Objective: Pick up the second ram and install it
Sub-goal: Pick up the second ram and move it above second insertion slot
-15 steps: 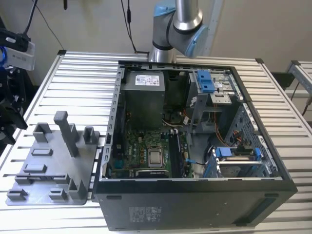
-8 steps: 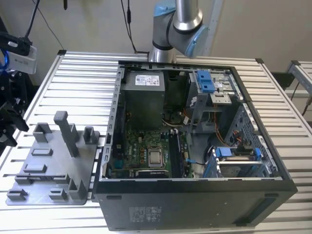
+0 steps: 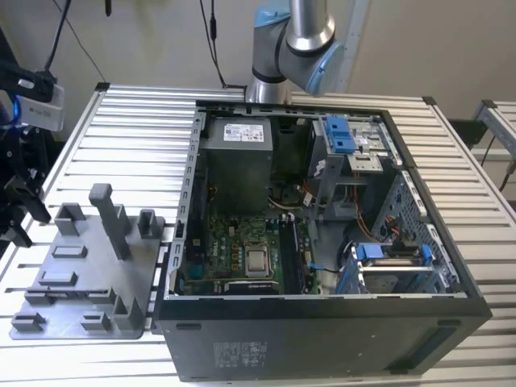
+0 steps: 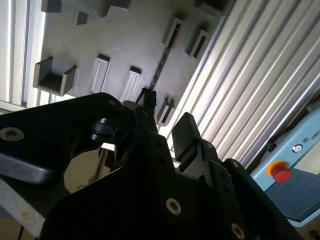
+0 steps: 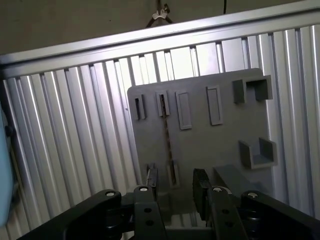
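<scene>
Gripper (image 5: pixel 176 186): my black metal fingers stand parted, with nothing between them.
Second ram (image 5: pixel 166 131): thin dark stick on edge in the tray's slotted holders, in line with my finger gap.
Tray (image 3: pixel 97 262): matte grey plastic with upright posts, at 9 o'clock of the black computer case (image 3: pixel 322 339) in the exterior view.
Table (image 3: pixel 121 129): ribbed aluminium.

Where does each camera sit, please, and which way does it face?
Exterior view: raised, off the arm, looking down into the open computer case on the slatted table; the arm's joints show beyond the case.
First wrist view: on the wrist, looking down past the open gripper at the grey tray, where the second ram stands on edge.
Second wrist view: on the wrist, looking obliquely past the gripper at the same tray and ram.
Shared: both wrist views show gripper, tray and ram; all three show the tray and table.
</scene>
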You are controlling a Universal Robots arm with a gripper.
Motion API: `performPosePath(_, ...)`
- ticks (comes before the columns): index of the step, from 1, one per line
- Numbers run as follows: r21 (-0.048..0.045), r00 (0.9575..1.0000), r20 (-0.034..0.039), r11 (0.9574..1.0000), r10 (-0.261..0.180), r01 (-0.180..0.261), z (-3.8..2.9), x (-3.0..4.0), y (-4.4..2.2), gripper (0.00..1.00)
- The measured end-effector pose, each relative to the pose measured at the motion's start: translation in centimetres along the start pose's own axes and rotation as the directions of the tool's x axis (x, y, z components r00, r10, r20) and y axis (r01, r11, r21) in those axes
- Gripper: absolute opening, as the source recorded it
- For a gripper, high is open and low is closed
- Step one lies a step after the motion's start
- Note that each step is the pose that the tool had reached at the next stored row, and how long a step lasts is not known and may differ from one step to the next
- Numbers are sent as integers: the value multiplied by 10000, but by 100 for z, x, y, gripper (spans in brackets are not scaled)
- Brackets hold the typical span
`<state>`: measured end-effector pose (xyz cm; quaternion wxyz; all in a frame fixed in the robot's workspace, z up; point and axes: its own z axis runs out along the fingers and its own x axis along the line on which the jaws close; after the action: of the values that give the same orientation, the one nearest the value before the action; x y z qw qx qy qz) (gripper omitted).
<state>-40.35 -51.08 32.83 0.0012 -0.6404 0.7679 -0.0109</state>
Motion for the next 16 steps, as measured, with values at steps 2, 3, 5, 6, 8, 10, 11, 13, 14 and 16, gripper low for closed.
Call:
performPosePath(2, 6, 10000, 5, 10000, 0, 0, 19, 0, 0, 42)
performPosePath(3, 6, 10000, 6, 10000, 0, 0, 28, 0, 0, 42)
performPosePath(5, 5, 10000, 8, 10000, 0, 0, 46, -1, 1, 42)
performPosePath(6, 5, 10000, 8, 10000, 0, 0, 54, -1, 1, 42)
performPosePath(8, 5, 10000, 10, 10000, 0, 0, 71, -1, 2, 42)
performPosePath(10, 5, 10000, 11, 10000, 1, -1, 89, -1, 2, 42)
performPosePath(11, 4, 10000, 12, 10000, 0, 0, 100, -1, 2, 42)
performPosePath(13, 7, 10000, 16, 10000, 0, 0, 124, -2, 2, 42)
performPosePath(14, 8, 10000, 17, 10000, 0, 0, 136, -2, 3, 42)
performPosePath(16, 12, 10000, 25, 10000, 1, -1, 157, -2, 3, 42)
